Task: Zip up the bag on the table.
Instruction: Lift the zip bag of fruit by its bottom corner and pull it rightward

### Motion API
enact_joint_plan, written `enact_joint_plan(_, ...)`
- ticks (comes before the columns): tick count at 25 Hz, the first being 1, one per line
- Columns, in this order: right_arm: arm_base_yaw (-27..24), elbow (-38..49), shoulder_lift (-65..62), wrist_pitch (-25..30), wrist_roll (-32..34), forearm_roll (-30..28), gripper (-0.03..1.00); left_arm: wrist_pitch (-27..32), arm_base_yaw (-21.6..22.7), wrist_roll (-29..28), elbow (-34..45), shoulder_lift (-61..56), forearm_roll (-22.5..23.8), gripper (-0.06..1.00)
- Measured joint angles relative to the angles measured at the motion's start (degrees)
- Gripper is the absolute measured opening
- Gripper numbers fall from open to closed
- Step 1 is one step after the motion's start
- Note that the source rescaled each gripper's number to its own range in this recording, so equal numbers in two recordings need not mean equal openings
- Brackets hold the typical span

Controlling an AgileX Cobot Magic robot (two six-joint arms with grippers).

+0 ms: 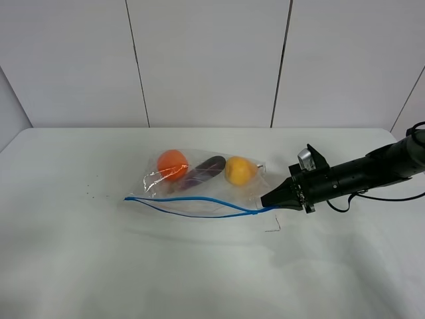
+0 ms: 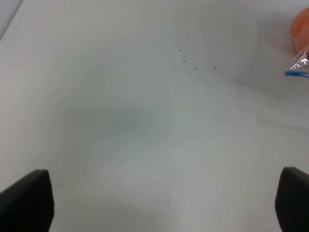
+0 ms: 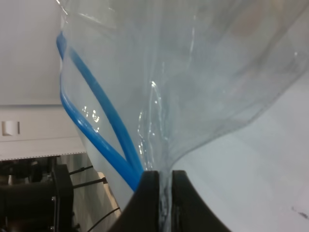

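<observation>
Fingertips (image 3: pixel 150 191) of my right gripper (image 1: pixel 265 201) are clamped on the bag (image 1: pixel 199 189) at its right corner, its unsealed blue zip strip (image 1: pixel 192 204) running leftward across the table (image 1: pixel 99 266) toward my left gripper (image 2: pixel 161 200), which hangs spread wide short of the far end

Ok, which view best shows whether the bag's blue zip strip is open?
Right wrist: close up, the zip strip shows as two separate tracks meeting at the right gripper, shut on the bag. Exterior high shows its whole length, parted along the middle. Left wrist catches only its end at the frame edge.
</observation>
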Motion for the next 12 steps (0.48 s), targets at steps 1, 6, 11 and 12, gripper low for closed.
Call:
enact_joint_plan(1, 0.0, 0.0, 0.0, 0.0, 0.3, 0.0, 0.0, 0.0, 0.0, 0.0, 0.0, 0.0, 0.0, 1.0)
enact_joint_plan(6, 0.0, 0.0, 0.0, 0.0, 2.1, 0.0, 0.0, 0.0, 0.0, 0.0, 0.0, 0.0, 1.0, 1.0)
enact_joint_plan(11, 0.0, 0.0, -0.7, 0.0, 3.2, -0.1, 0.0, 0.0, 0.0, 0.0, 0.0, 0.0, 2.6, 1.0)
enact_joint_plan(12, 0.0, 0.0, -1.1, 0.0, 3.3, -0.1, 0.0, 0.0, 0.0, 0.0, 0.0, 0.0, 2.6, 1.0)
